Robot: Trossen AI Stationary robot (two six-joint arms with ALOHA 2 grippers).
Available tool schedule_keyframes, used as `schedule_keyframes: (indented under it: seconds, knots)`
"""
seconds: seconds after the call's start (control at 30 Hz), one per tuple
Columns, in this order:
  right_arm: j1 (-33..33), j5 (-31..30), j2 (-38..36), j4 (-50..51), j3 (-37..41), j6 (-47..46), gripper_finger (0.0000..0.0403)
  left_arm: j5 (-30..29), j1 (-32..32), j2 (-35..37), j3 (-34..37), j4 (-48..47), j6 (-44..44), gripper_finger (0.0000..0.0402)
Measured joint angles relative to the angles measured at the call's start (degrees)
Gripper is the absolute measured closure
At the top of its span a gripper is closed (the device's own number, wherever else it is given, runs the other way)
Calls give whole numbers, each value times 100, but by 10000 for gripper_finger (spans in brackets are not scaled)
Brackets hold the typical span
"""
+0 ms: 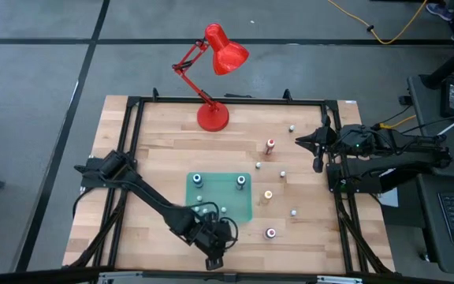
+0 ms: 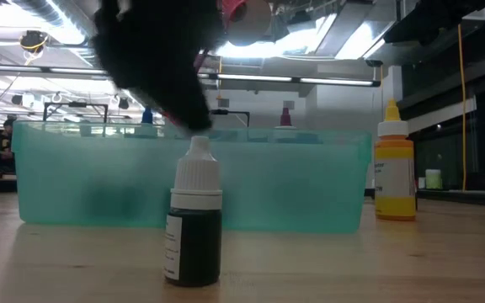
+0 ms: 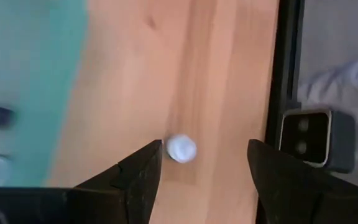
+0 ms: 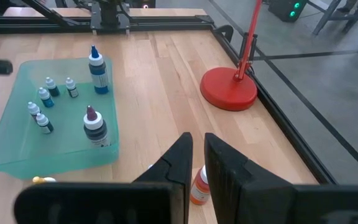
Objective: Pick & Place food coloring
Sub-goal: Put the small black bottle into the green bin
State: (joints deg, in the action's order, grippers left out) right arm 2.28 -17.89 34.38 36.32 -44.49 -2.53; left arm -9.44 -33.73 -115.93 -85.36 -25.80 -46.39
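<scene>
The left pincer [image 3: 201,180], open, hovers over a dark food coloring bottle [image 2: 194,220], probably light and tippy, best gripped below its white cap [image 3: 181,148].

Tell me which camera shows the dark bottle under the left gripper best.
Low view: the dark bottle stands upright, full height, before the teal tray. Left wrist shows only its cap between the open left gripper. High view hides it; right wrist doesn't show it.

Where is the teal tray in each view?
High: teal tray at table centre.
Low: wide across the middle, behind the dark bottle.
Left wrist: beside the wood where a white cap stands.
Right wrist: across from the red lamp.
Shared landmark: red lamp, high and right wrist.
</scene>
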Motion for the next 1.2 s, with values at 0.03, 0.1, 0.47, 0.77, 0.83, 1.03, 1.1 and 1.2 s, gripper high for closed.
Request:
schedule_keyframes:
  seconds: [0.03, 0.1, 0.47, 0.77, 0.83, 1.03, 1.1, 1.2]
  knots:
    - [-1, 0, -1, 0, -1, -1, 357, 48, -3, -84, 0, 72, -74, 172]
    - [0, 0, 1, 0, -1, 0, 357, 45, -25, -200, 4, 59, -288, 173]
    - [-2, 0, 1, 1, 0, 0, 357, -244, -35, -532, 2, 185, -713, 199]
    - [-2, 0, 1, 2, -2, -1, 357, -235, -35, -556, 2, 380, -757, 262]
    - [-2, 0, 0, 0, -2, -1, 357, -165, -35, -556, 2, 382, -793, 280]
    - [-2, 0, 1, 2, -2, -1, 357, -57, -83, -556, -129, 339, -799, 338]
    - [0, 2, 1, 0, 0, -1, 357, -87, -91, -554, -306, 263, -692, 344]
    - [-2, 0, -1, 0, 0, 0, 357, -252, -114, -448, -735, -154, -468, 344]
